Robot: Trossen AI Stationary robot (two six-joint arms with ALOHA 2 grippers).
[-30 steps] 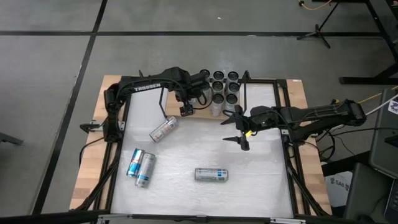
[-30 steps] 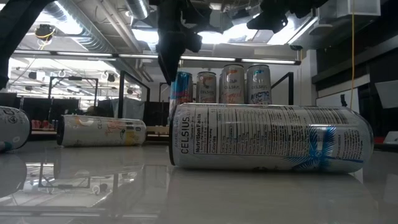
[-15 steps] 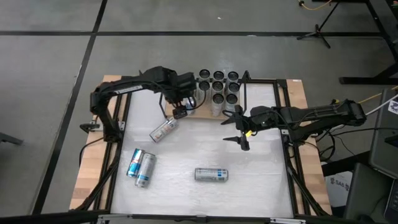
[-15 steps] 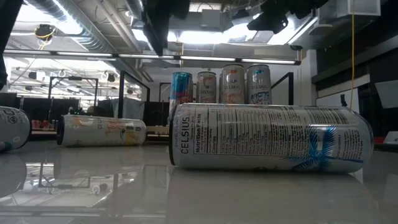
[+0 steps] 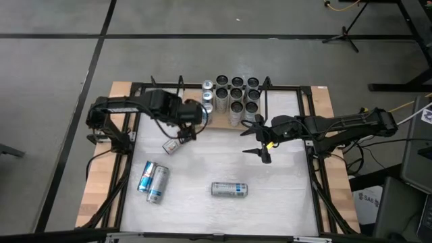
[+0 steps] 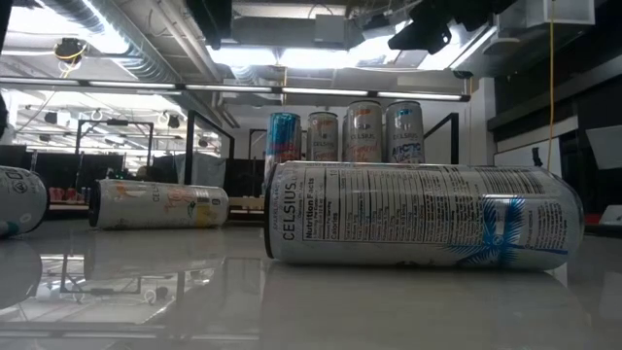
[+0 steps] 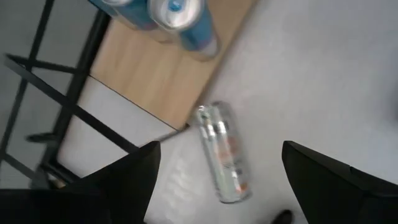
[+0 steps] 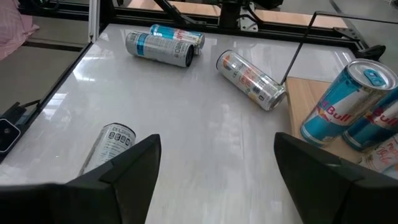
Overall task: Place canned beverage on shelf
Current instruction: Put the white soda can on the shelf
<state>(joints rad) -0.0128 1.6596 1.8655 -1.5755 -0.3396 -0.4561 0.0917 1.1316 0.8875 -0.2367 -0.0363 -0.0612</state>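
Wooden shelf (image 5: 214,116) is left behind; the empty, open left end effector (image 5: 182,133) is now moved over a lying can (image 5: 171,144).

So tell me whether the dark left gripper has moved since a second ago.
Yes. The left gripper has pulled back from the wooden shelf to above the lying silver can.

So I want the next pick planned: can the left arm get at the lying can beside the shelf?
Probably yes: the left gripper hangs open right over that lying can, with bare table around it and the shelf just beside.
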